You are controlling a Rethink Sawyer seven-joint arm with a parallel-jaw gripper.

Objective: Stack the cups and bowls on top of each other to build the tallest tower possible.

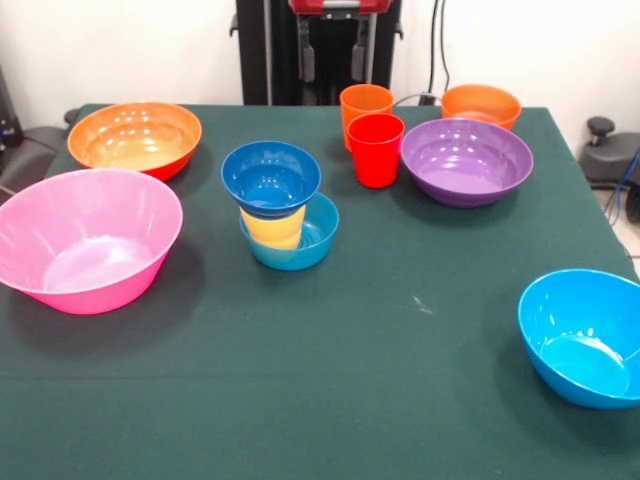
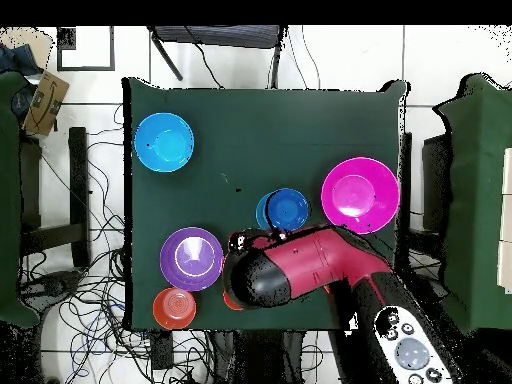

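The tower (image 1: 282,212) is standing mid-tabletop (image 1: 330,400), left of centre: blue bowl on yellow cup in blue bowl; other bowls are sitting apart; the fingers (image 1: 334,58) are hanging at top centre, open.

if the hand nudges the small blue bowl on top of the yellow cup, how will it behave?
Likely tips easily: the small blue bowl perches on the narrower yellow cup. Its glossy surface probably slips. It looks like light plastic, so a slight push may topple it.
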